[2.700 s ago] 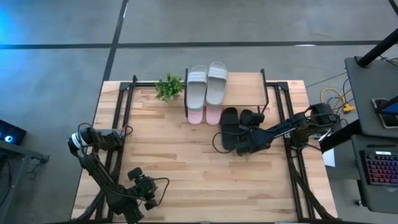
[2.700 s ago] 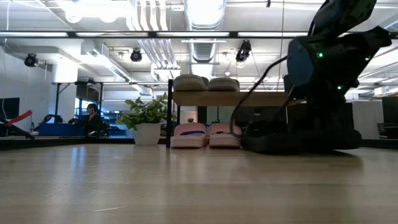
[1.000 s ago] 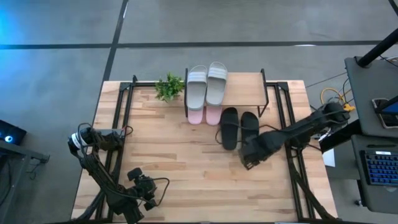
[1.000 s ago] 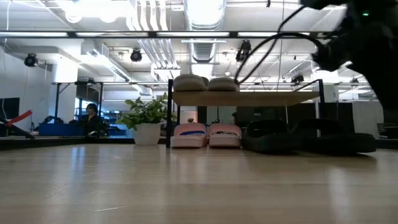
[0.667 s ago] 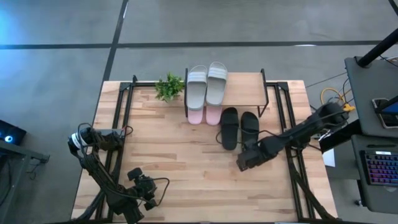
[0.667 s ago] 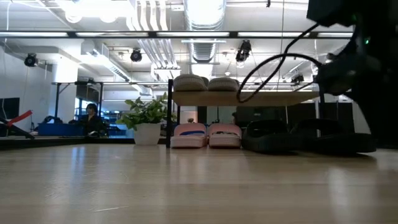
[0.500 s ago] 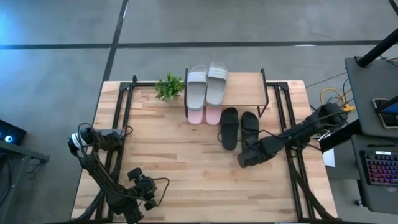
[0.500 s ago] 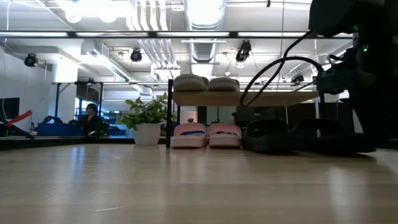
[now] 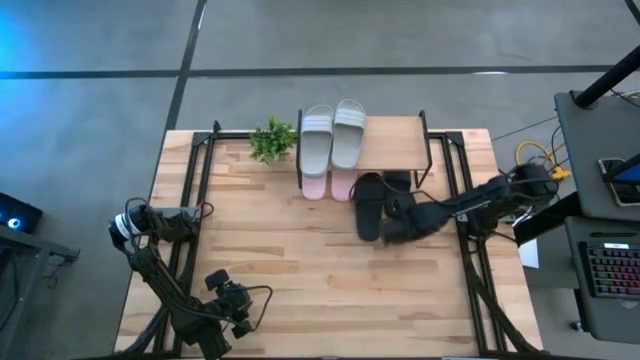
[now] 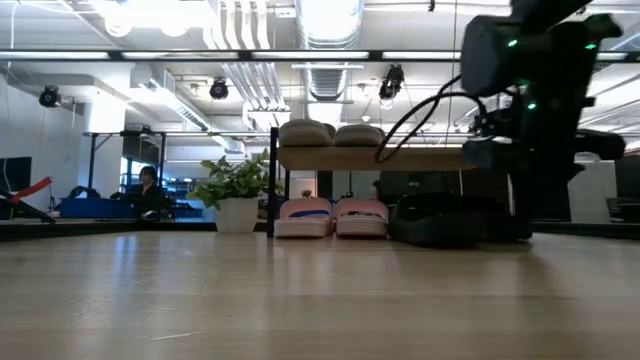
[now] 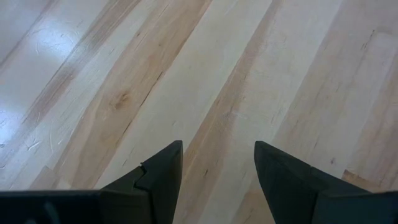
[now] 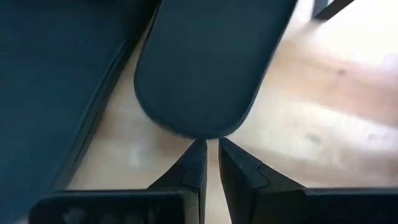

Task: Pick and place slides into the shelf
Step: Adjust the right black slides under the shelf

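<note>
The shelf [image 9: 392, 146] stands at the table's far edge. The grey-green pair [image 9: 332, 134] lies on its top board, and the pink pair [image 9: 328, 185] lies under it on the table. Two black slides lie side by side to the right of the pink pair. The left one [image 9: 367, 206] lies mostly in front of the shelf, and the right one [image 9: 397, 182] has its far end under the board. My right gripper [image 9: 393, 226] is shut, just behind the right black slide's near end. My left gripper [image 9: 236, 302] is open over bare wood near the near-left corner. My right gripper meets the rounded near end [image 12: 202, 129] of the right black slide with its shut fingertips [image 12: 198, 154]. The fingers point steeply down, with the arm reaching in from the table's right side. The slide lies flat on the table.
A small potted plant [image 9: 272, 139] stands left of the shelf. The shelf's black legs [image 9: 430, 160] flank the slot beside the right black slide. The left black slide [image 12: 50, 81] lies close alongside the right one. Bare wood [image 9: 290, 250] fills the table's middle and near half.
My right gripper drew slightly toward the near edge, then drove toward the far edge. The right black slide slid along the table toward the shelf, and its far end now lies under the board. The left black slide stayed put.
</note>
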